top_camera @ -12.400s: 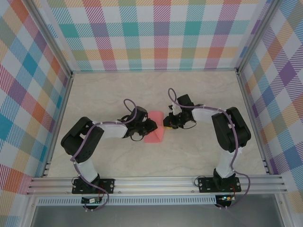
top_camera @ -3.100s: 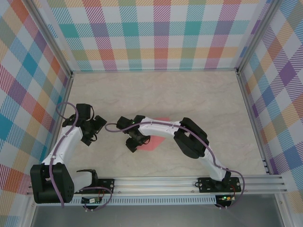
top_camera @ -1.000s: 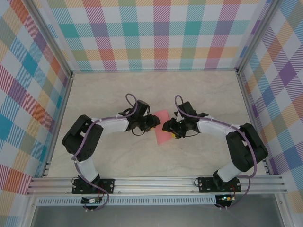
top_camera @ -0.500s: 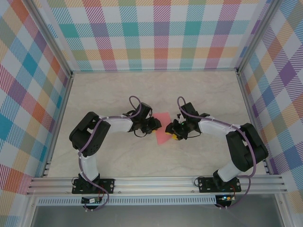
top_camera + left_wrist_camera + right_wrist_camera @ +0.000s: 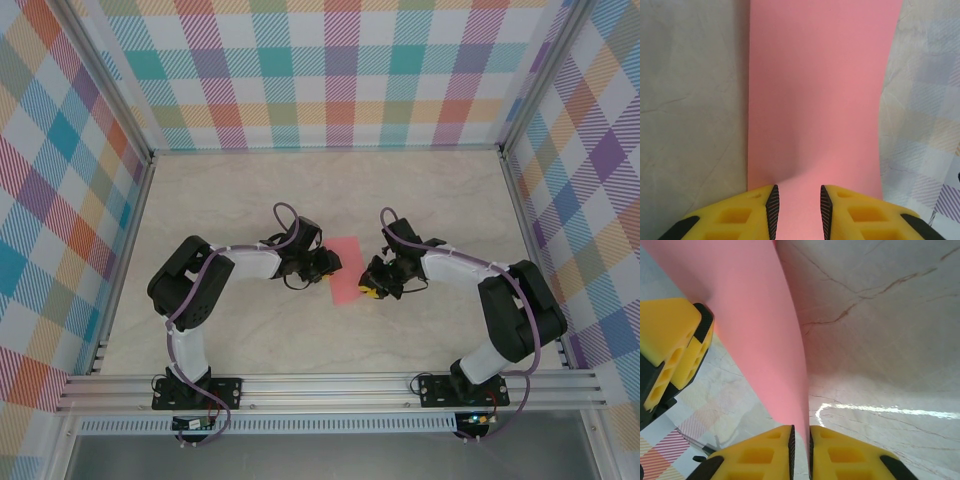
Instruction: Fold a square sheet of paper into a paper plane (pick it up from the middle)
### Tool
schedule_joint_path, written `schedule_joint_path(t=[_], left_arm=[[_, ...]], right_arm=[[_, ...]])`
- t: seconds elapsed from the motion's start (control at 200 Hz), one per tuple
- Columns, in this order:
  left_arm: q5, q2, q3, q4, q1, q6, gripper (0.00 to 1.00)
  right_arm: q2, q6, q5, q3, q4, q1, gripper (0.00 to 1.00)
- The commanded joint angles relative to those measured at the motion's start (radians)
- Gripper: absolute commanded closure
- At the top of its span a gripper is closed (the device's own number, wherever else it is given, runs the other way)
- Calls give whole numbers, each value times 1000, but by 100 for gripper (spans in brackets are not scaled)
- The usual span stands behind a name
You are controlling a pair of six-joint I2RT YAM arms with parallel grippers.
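Square sheet of paper: folded narrow, mid-counter, between both hands. Right hand: pinching one edge. Left hand: part-spread astride opposite edge, grip uncertain. Advice: align edges, press crease flat before release.

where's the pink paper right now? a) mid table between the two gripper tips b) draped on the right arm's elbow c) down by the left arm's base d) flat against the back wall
a: in the top view the pink paper sits mid table, with the left gripper at its left edge and the right gripper at its right edge.
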Motion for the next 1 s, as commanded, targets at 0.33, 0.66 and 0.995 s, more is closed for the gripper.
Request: schedule_joint_path(t=[0.33,0.66,0.995], left_arm=[[1,15,24,-44,-13,22,70],[-42,-109,8,-75,-14,68,70],[-53,-43,19,-79,-13,75,71]], right_arm=[[97,-52,-108,93,37,4,94],[52,36,-186,46,50,42,94],[63,83,-158,50,55,51,94]])
